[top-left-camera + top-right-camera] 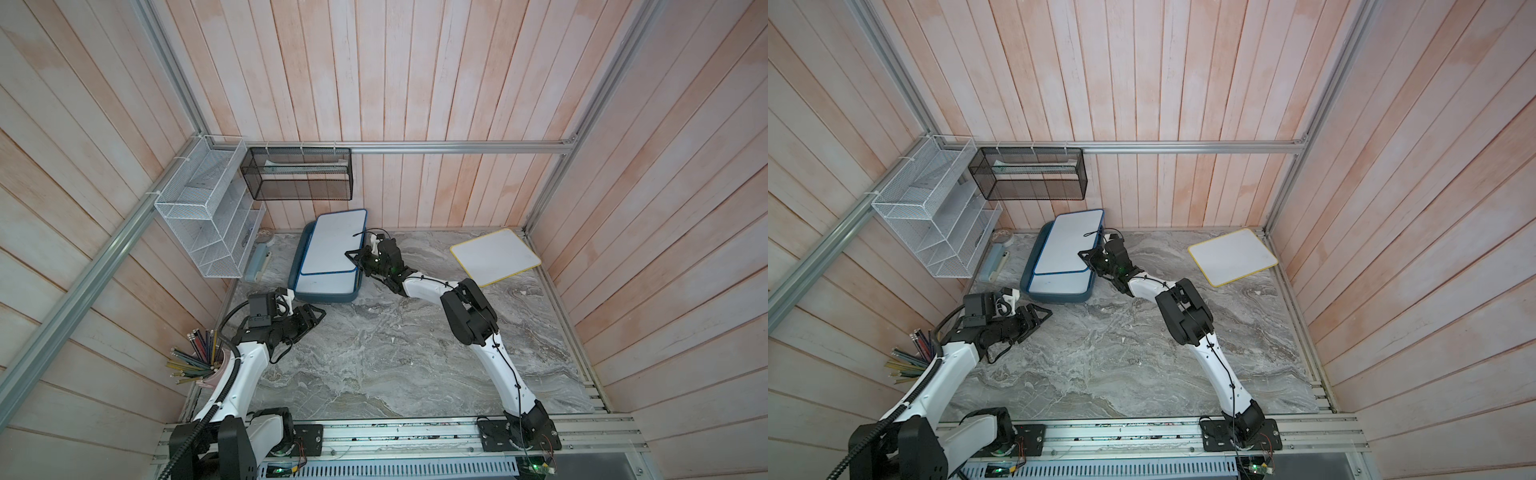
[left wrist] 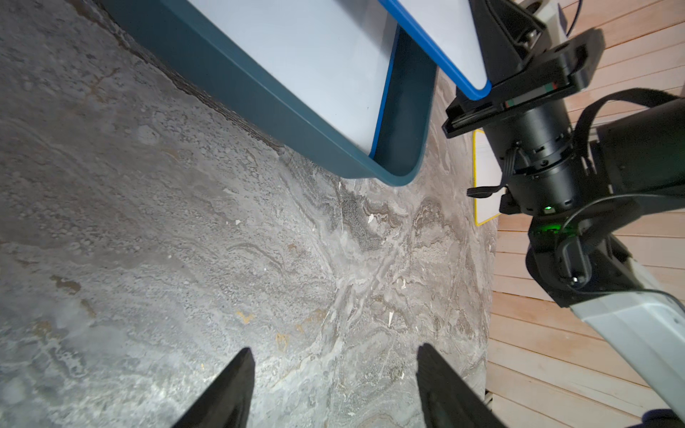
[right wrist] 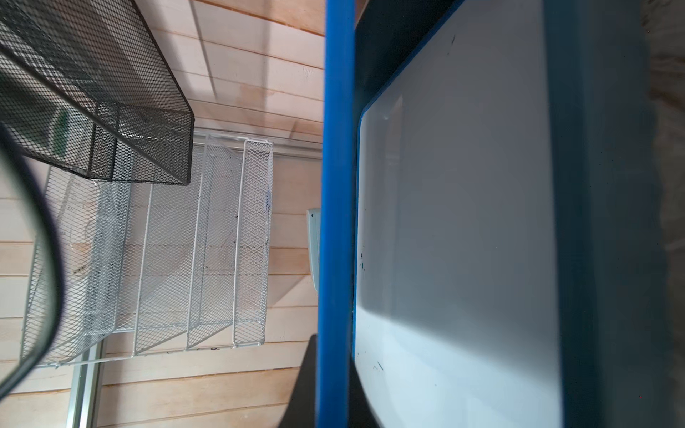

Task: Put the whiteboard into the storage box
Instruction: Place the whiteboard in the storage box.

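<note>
shallow dark teal plastic storage box (image 1: 328, 296) with rounded corners sits on the grey marble-look bench (image 1: 395, 353), toward the far left corner, close to the far edge. we see a flat white blue-framed whiteboard (image 1: 332, 241) tilted over the box in both top views. its far end sticks out past the box's far rim toward the wall, and we can't tell if it touches rim or wall.

right gripper (image 1: 352, 257) is pinched tight on that board's right edge. the right wrist view shows the blue edge (image 3: 335, 185) running between both black fingers (image 3: 307, 381).

under it a second white board with blue trim (image 2: 315, 74) lies flat on the box floor, inside the walls (image 2: 259, 96).

left gripper (image 1: 316, 314) hovers low over the bench just in front of the box's near left corner. its fingers (image 2: 237, 389) are spread wide with nothing between them, only bare bench.

a white yellow-framed whiteboard (image 1: 494, 255) lies flat near the far right corner of the bench, well apart from the box.

black mesh basket (image 1: 297, 174) and white wire rack (image 1: 208, 216) hang on the walls above the far left corner. a pink cup of coloured pencils (image 1: 199, 361) stands off the left edge by the left arm.
</note>
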Robot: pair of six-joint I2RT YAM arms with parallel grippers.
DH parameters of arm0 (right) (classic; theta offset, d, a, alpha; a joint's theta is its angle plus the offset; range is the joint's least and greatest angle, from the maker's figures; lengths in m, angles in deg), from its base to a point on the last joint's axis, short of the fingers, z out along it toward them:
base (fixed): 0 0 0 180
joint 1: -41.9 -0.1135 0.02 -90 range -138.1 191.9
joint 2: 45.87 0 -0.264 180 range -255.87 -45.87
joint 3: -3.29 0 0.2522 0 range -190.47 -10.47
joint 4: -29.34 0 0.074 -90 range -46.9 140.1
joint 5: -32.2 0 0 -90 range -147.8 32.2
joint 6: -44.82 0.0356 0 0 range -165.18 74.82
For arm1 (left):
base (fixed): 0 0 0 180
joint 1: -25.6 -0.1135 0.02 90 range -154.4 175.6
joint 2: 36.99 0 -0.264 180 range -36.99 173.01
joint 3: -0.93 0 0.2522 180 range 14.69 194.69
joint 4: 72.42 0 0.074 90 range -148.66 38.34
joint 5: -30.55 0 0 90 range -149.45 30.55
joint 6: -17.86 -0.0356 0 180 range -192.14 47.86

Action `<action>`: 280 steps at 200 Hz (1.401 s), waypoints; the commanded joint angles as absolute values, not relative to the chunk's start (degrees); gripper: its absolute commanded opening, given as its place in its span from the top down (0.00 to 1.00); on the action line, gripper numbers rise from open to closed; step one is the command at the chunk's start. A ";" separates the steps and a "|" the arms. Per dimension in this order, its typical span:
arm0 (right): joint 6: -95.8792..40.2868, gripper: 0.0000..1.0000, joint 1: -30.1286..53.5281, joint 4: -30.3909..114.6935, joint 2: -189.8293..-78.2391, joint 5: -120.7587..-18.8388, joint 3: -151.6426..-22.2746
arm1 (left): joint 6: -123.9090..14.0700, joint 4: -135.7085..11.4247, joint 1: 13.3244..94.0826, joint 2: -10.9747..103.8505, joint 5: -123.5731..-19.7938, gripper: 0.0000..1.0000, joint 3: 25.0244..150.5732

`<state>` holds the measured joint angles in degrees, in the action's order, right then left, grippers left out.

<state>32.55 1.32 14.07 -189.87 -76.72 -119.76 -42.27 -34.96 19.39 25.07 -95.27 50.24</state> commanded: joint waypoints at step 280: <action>26.54 0.96 -3.06 19.07 -191.92 -72.54 -123.06 | -41.83 -35.04 19.05 24.11 -99.21 0.28 50.45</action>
